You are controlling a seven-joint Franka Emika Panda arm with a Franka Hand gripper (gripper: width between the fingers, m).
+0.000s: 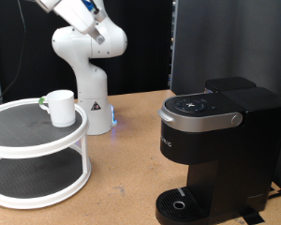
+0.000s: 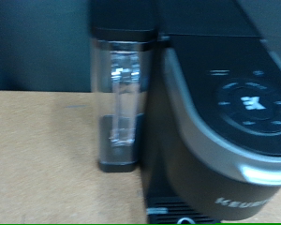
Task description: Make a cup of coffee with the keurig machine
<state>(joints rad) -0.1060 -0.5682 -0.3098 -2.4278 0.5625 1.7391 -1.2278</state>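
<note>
The white mug [image 1: 59, 106] stands upright on the top tier of a white two-tier round stand [image 1: 19, 141] at the exterior view's left, with a small green mark beside its rim. The black Keurig machine [image 1: 215, 141] stands at the right with its lid down, the silver-grey handle [image 1: 204, 118] across the front and the round drip tray [image 1: 183, 204] empty below. The wrist view looks down on the machine's top [image 2: 215, 141], its button panel [image 2: 248, 98] and its clear water reservoir [image 2: 122, 98]. The gripper shows at the top of the exterior view; the arm runs out of the exterior view's top left.
The white robot base [image 1: 89, 84] stands on the brown table [image 1: 131, 159] between stand and machine. A dark panel [image 1: 225, 42] rises behind the machine. Bare table [image 2: 47, 159] lies beside the reservoir in the wrist view.
</note>
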